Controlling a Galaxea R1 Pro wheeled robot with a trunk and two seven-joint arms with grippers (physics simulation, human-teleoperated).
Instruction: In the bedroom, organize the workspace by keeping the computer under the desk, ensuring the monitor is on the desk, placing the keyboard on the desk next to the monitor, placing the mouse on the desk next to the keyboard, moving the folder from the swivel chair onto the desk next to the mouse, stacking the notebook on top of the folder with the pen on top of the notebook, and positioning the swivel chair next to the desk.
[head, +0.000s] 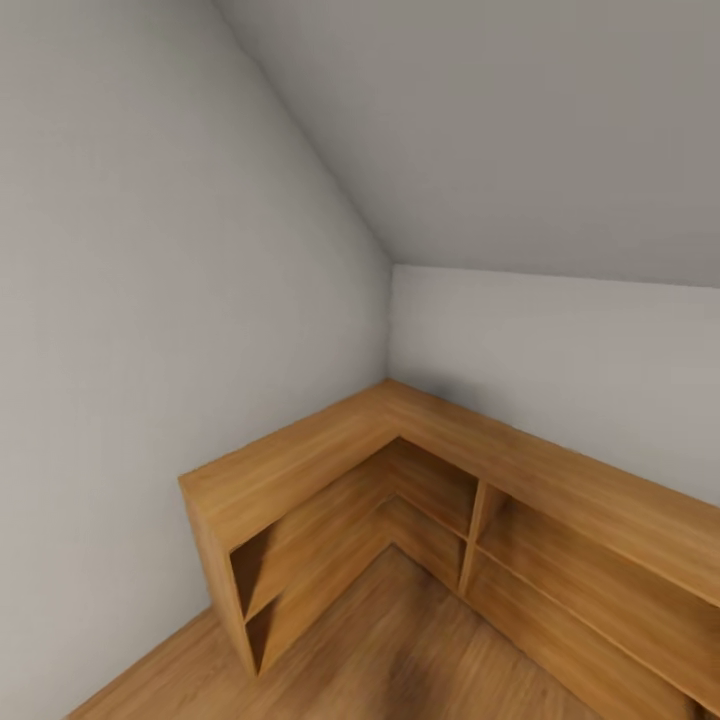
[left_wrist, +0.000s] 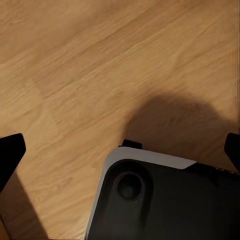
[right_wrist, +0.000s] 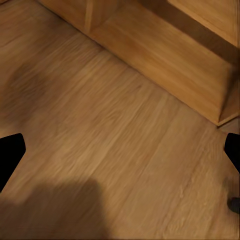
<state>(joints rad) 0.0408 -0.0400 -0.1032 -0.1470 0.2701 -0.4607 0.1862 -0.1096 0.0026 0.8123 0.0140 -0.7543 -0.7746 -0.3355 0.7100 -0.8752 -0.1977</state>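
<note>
Robot's in transit rn. Head cam looks into a room corner: plain grey walls, sloped ceiling, and a low L-shaped wooden shelf unit (head: 330, 470) hugging both walls, with its cubbies open. Wood floor (head: 400, 650) below it.

Left gripper (left_wrist: 120, 147): both fingertips sit at the far edges of its wrist cam, spread wide, nothing between them but floor. The robot's own base (left_wrist: 165, 200) — dark body, pale rim — sits underneath. Right gripper (right_wrist: 120, 152) is the same deal: tips wide apart, nothing held, floor plus the foot of the shelf unit in front of it.

None of the task stuff is in sight here — no desk, chair, folder etc. — so can't say where any of it sits atm.

Handling guesses, going by the task alone: folder's prob thin, stiff-ish and light, so pinch it at an overhanging edge. Notebook similar. Pen's tiny and will likely roll, so grab it mid-shaft. Swivel chair prob rolls when pushed; the backrest or an armrest seems the best hold.
</note>
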